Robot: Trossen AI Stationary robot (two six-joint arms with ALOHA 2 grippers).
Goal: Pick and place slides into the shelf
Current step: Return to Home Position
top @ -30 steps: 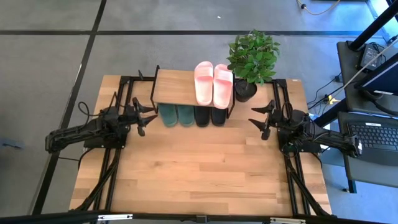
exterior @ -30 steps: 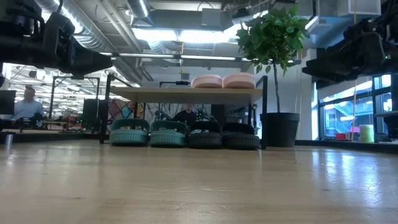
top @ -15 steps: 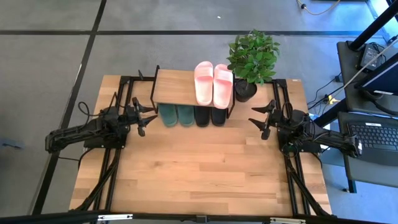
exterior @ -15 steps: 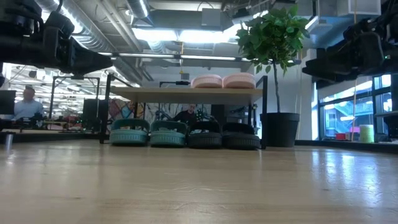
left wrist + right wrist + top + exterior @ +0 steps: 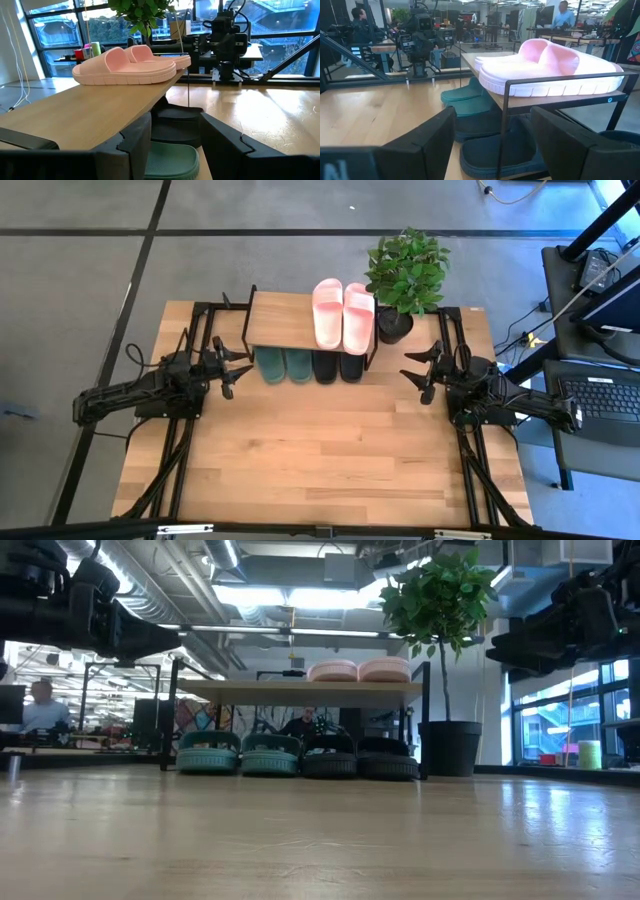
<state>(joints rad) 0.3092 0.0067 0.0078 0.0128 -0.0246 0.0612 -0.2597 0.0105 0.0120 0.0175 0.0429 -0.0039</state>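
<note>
Where potted plant (image 5: 405,270) neighbours shelf (image 5: 285,320), left arm (image 5: 130,392), right arm (image 5: 505,398) flanking

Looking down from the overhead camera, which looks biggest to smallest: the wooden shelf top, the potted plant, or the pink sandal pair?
Largest: shelf top.
Middle: potted plant, though its leaves rise nearer the camera, so this is less sure.
Smallest: pink pair.

the pink pair (image 5: 343,315) lies atop the shelf (image 5: 280,320); the green pair (image 5: 284,365) and black pair (image 5: 338,367) sit beneath.
</note>
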